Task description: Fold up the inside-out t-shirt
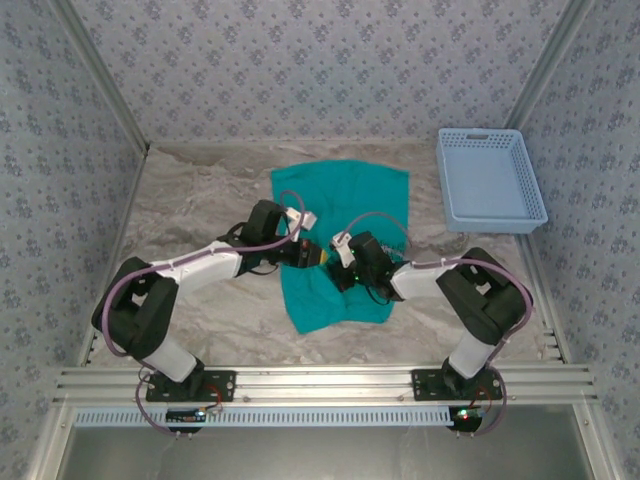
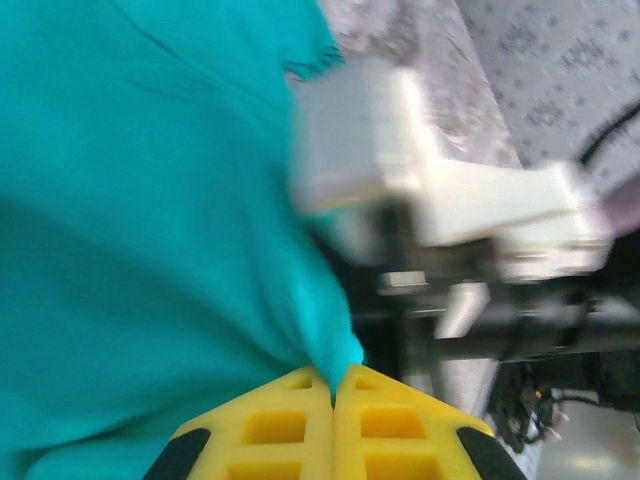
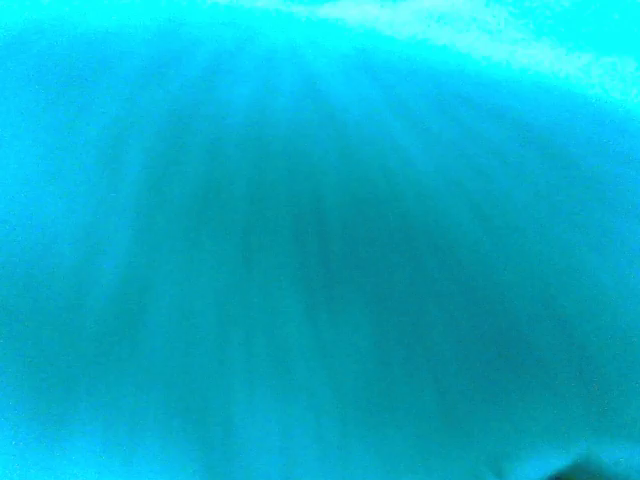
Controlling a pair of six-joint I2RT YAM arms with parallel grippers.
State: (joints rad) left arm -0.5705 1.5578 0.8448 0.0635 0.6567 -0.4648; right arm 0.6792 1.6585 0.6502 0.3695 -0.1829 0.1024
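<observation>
One teal-green soft fabric t-shirt [image 1: 345, 190] lies on the marbled desk [image 1: 200, 200] beneath two pincers; left pincer [image 2: 333, 395] is clamped on a pinch of its cloth; right pincer [image 1: 341, 267] is closed, right up against the cloth; one light blue plastic basket [image 1: 490, 185] sits well beyond the right pincer.

Blurred parts
Up close the t-shirt [image 3: 320, 240] is featureless blur; the right arm [image 2: 440, 200] smears across the upper right.

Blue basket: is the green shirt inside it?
No, the shirt lies spread on the table, left of the basket and apart from it.
</observation>
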